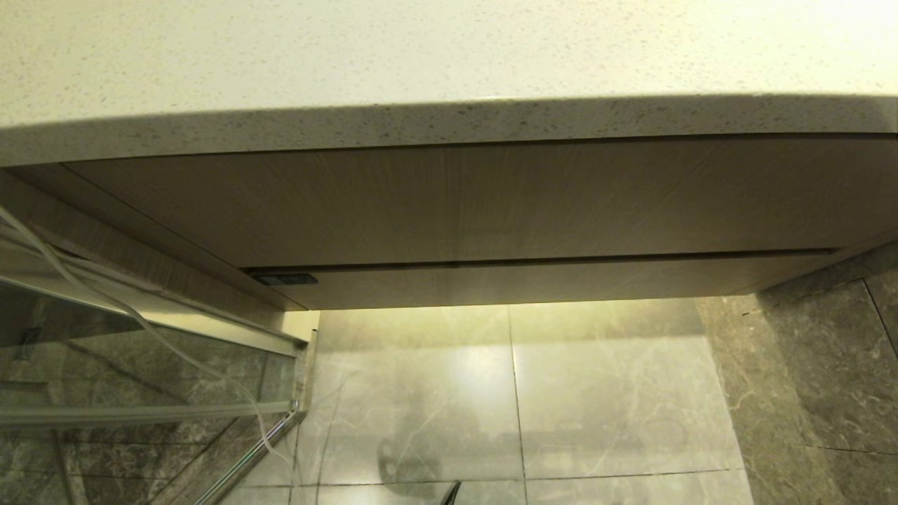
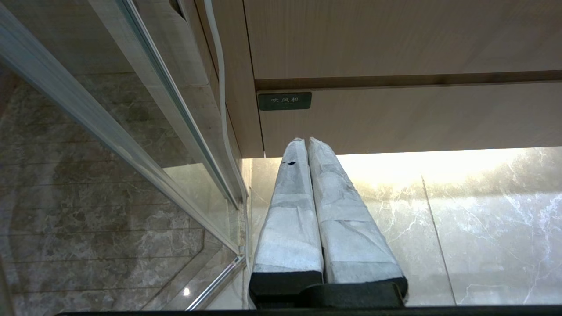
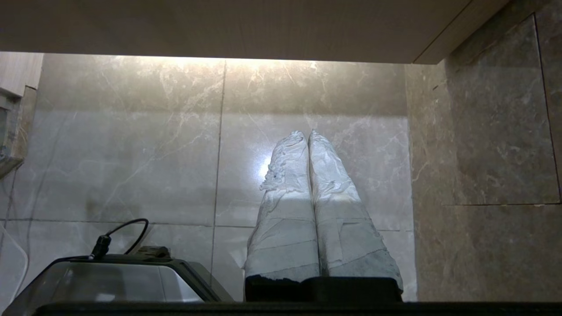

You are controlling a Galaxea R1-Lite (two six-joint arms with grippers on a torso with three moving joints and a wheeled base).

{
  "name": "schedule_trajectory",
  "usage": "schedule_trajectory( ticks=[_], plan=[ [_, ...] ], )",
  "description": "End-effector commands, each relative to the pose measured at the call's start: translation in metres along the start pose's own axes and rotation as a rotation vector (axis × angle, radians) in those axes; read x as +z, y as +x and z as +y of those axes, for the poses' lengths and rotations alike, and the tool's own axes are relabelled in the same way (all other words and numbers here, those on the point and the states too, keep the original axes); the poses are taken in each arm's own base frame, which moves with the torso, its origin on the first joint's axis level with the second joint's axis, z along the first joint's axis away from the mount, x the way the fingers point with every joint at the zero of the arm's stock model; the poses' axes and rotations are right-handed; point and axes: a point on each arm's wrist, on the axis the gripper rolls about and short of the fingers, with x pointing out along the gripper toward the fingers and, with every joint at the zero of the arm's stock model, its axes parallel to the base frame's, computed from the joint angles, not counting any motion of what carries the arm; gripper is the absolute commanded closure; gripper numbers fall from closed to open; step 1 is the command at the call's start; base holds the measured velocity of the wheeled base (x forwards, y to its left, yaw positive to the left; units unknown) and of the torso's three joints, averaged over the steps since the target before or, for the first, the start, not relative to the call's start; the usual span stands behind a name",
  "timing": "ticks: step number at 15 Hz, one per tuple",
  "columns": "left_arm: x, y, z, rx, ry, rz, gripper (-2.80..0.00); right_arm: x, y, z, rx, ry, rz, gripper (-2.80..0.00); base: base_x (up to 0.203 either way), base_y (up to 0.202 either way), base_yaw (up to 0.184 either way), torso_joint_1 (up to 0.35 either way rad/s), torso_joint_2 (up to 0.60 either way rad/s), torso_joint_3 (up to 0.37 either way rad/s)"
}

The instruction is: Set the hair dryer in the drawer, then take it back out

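the left gripper (image 2: 307,141) is pressed fully together with nothing in it, its tips just below the closed drawer (image 2: 408,116) and near the small dark label (image 2: 284,100) at the drawer's corner, with a glass panel (image 2: 109,145) and a thin white cord (image 2: 219,79) off to its side. the right gripper (image 3: 308,134) is likewise clamped together on nothing, hanging over the marble floor (image 3: 131,149) with the vanity's underside (image 3: 219,26) beyond its tips. the speckled tabletop (image 1: 449,49) sits above the drawer front, and the hair dryer cannot be seen in any view.
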Motion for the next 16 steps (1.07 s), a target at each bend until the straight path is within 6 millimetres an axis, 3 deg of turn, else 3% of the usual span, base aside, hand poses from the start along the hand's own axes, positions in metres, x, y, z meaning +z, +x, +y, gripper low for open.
schedule_trajectory(
  ticks=[1,16],
  plan=[
    [-0.0115,0.0011,0.0001,0.001,-0.001,0.038,0.0,-0.0005,0.0002,0.0,-0.002,0.008,0.004,0.0,0.0,0.0,0.0,0.0,0.0,0.0],
    [-0.0115,0.0011,0.0001,0.001,-0.001,0.038,0.0,-0.0007,0.0002,0.0,-0.002,0.025,0.005,0.0,0.0,0.0,0.0,0.0,0.0,0.0]
  ],
)
